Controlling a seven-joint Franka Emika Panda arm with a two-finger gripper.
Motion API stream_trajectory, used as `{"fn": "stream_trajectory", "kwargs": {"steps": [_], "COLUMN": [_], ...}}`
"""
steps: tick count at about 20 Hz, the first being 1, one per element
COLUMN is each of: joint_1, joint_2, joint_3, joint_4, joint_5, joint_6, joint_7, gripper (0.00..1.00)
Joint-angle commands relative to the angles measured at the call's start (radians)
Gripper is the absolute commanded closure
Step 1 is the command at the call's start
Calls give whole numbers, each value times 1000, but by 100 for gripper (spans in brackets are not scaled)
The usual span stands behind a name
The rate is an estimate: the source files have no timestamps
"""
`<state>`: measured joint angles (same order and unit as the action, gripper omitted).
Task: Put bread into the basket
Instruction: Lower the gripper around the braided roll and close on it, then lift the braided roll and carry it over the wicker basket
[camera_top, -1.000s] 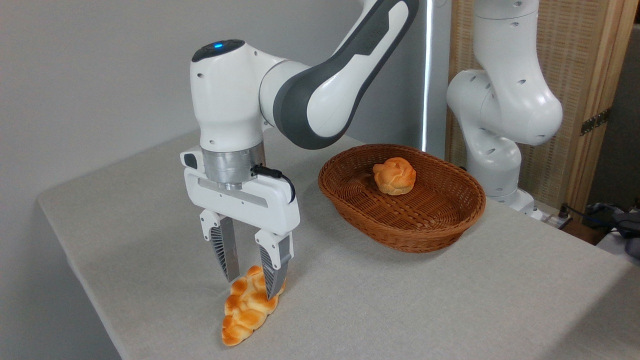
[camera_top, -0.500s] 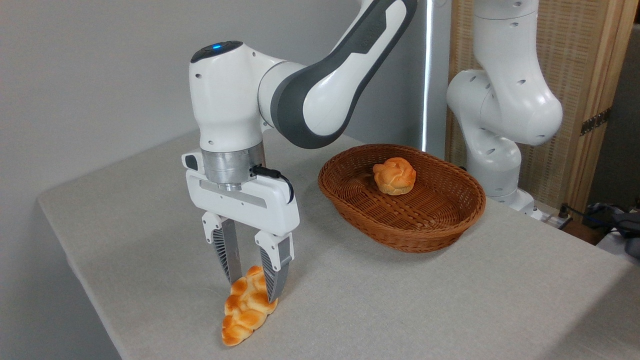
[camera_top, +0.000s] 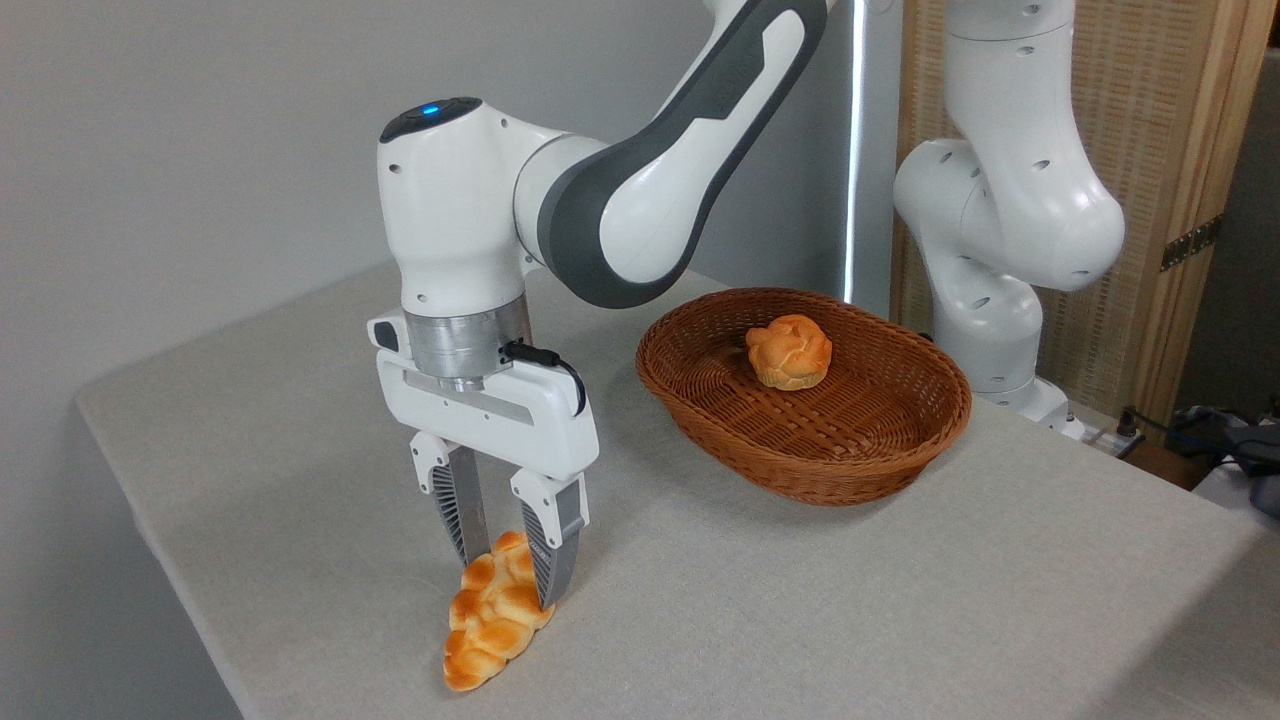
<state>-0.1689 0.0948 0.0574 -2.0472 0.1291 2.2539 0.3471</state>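
The bread (camera_top: 492, 628), a braided golden-orange loaf, lies on the table near its front left edge. My gripper (camera_top: 514, 582) points straight down over the loaf's far end. One finger sits on each side of that end, both spread wide around it, and the loaf still rests on the cloth. The brown wicker basket (camera_top: 800, 478) stands to the right and further back, well apart from the gripper.
A small round knotted bun (camera_top: 789, 350) lies inside the basket. The arm's white base (camera_top: 1000, 220) rises behind the basket at the table's far right. The table's left edge (camera_top: 150, 540) runs close to the loaf. Cables lie off the table at right.
The gripper has come down a little over the loaf's far end, and its fingers have drawn closer together around it. The loaf, basket and bun have not moved.
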Motion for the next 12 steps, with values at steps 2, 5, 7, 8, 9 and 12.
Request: {"fn": "stream_trajectory", "kwargs": {"steps": [2,5,7,8,9,12], "joint_1": [-4,-4,-4,-4,-4,-4], "joint_2": [-6,-6,-6,-7,-7,-12], "joint_3": [1,2,2,2,2,2], "joint_4": [-19,-19,-19,-19,-19,-18], "joint_5": [15,15,15,15,15,15], "joint_6": [33,32,30,30,30,18], "joint_7": [32,36,42,44,50,90], "gripper": [50,60,60,60,60,61]}}
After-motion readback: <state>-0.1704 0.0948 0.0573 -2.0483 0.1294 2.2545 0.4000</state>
